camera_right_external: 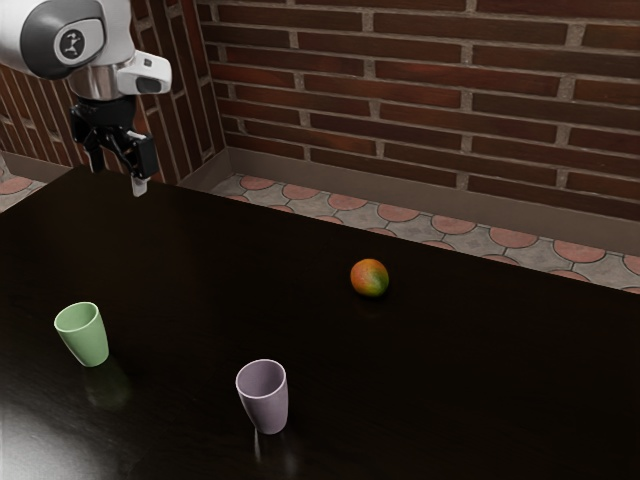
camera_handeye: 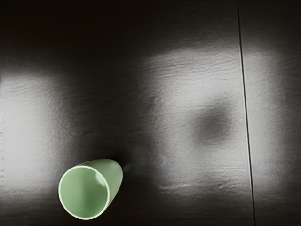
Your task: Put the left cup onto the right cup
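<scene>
Approach stage, judging by the layout. The gripper (camera_right_external: 116, 172), jaws apart and empty, hangs at the exterior view's upper left, high above the table (camera_right_external: 450, 380). The green cup (camera_right_external: 82, 333) stands upright at lower left, the purple cup (camera_right_external: 262, 395) at lower centre. The next move probably calls for descending onto the green cup's rim.

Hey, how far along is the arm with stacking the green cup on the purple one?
Nothing looks done yet: the green cup stands upright on the table, apart from the purple cup. In hand: the jaws hang open and empty high above the table; the wrist view looks down on the green cup. Left: descend, grasp it, carry it over, set it on the purple cup.
</scene>
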Motion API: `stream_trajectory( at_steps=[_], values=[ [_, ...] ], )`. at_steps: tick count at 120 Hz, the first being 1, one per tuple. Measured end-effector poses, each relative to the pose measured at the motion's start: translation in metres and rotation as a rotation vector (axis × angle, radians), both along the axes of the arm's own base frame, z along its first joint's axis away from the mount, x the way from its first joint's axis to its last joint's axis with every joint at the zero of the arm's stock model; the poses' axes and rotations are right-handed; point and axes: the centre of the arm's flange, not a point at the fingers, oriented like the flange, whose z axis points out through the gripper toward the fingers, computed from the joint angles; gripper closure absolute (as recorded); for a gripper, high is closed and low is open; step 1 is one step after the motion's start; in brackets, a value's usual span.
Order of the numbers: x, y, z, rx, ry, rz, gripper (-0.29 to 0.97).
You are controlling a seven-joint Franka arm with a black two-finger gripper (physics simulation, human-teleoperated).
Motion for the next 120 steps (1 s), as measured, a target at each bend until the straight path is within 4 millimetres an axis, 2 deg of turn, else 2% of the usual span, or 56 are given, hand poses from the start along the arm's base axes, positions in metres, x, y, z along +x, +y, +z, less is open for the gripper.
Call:
stream_trajectory(
  at_steps=[26, 40, 56, 71, 88, 109, 120],
  values=[
    [0.0, 0.004, -0.003, 0.001, -0.003, 0.019, 0.0],
    [-0.004, 0.023, -0.01, -0.011, 0.004, 0.065, 0.0],
    [-0.009, 0.033, -0.019, -0.052, 0.009, 0.111, 0.0],
    [-0.022, 0.061, -0.054, -0.152, 0.035, 0.221, 0.0],
    [-0.029, 0.072, -0.091, -0.202, 0.065, 0.284, 0.0],
    [-0.039, 0.097, -0.133, -0.224, 0.098, 0.369, 0.0],
    [-0.048, 0.102, -0.16, -0.231, 0.12, 0.396, 0.0]
  ],
)
